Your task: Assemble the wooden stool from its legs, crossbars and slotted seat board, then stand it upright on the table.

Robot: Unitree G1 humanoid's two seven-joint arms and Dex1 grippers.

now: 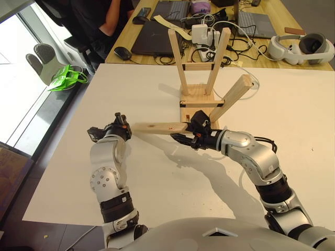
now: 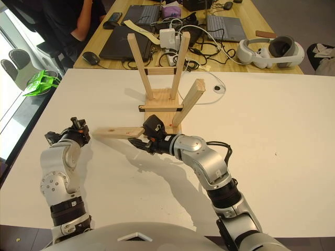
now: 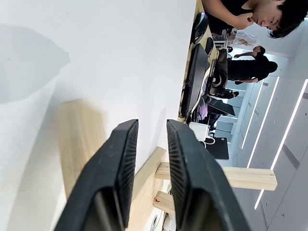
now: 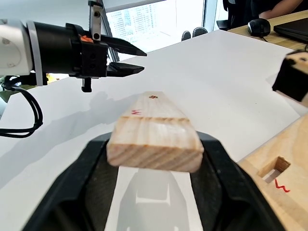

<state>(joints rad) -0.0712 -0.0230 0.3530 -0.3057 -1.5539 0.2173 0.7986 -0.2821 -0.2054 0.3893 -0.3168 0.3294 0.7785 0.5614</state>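
The slotted seat board (image 1: pixel 198 95) lies flat at the table's far middle. Two legs (image 1: pixel 178 61) stand upright on it, joined by a crossbar (image 1: pixel 198 66). A third leg (image 1: pixel 233 98) leans out to the right, with another crossbar (image 1: pixel 202 104) at its base. My right gripper (image 1: pixel 181 134) is shut on one end of a loose wooden leg (image 1: pixel 157 127), holding it level above the table with its free end pointing left. My left gripper (image 1: pixel 123 125) is nearly closed just off that free end, with nothing between its fingers (image 3: pixel 120 163). The leg (image 4: pixel 154 129) rests between the right gripper's black fingers.
A desk behind the table carries laptops (image 1: pixel 156 36), a mouse (image 1: pixel 123 53), a power strip with cables (image 1: pixel 205 32) and a headset (image 1: pixel 303 48). A green bag (image 1: pixel 65 77) sits on the floor past the table's left edge. The near half of the white table (image 1: pixel 172 193) is bare.
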